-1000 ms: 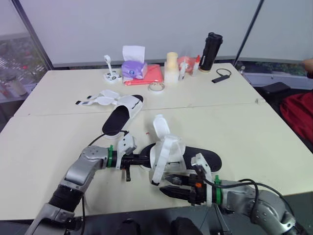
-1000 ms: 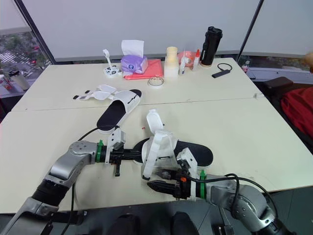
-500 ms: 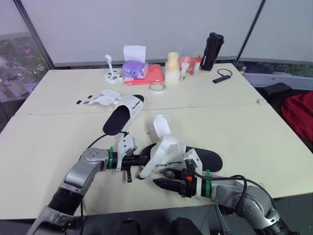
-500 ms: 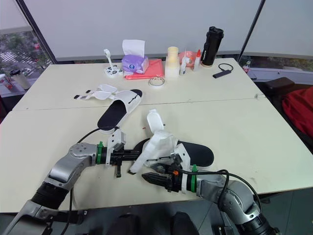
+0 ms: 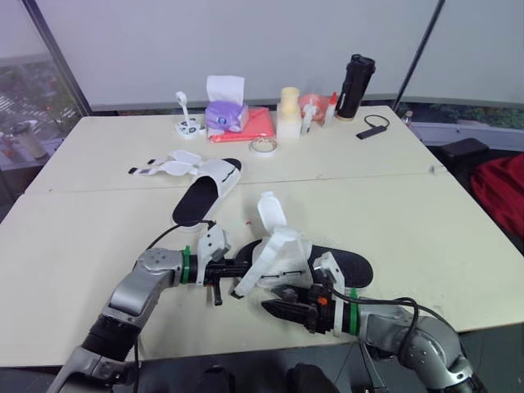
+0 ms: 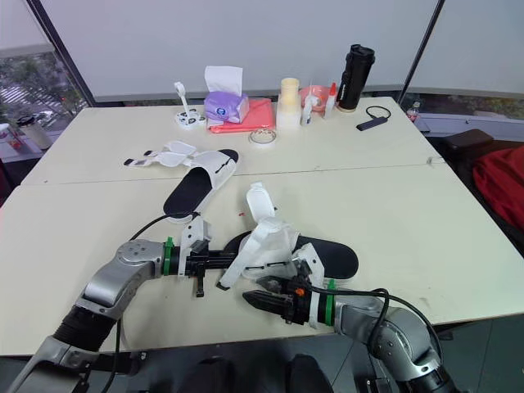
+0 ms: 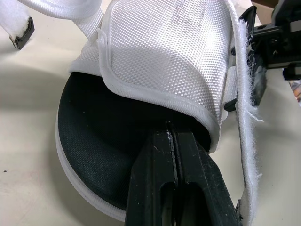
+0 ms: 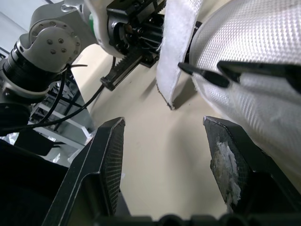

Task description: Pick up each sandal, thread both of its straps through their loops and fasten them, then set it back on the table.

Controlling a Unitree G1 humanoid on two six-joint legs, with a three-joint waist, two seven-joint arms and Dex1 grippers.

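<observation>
Sandal lies between closed left claw and half-open, empty right claw; second sandal behind.

bare tabletop right of the near sandal and at the left front gives clear passage; the far edge is crowded by tissue box, bottle, tape roll. second sandal lies just beyond the left gripper, closed over the near sandal's sole; a loose strap hangs ahead of the spread right gripper.
</observation>
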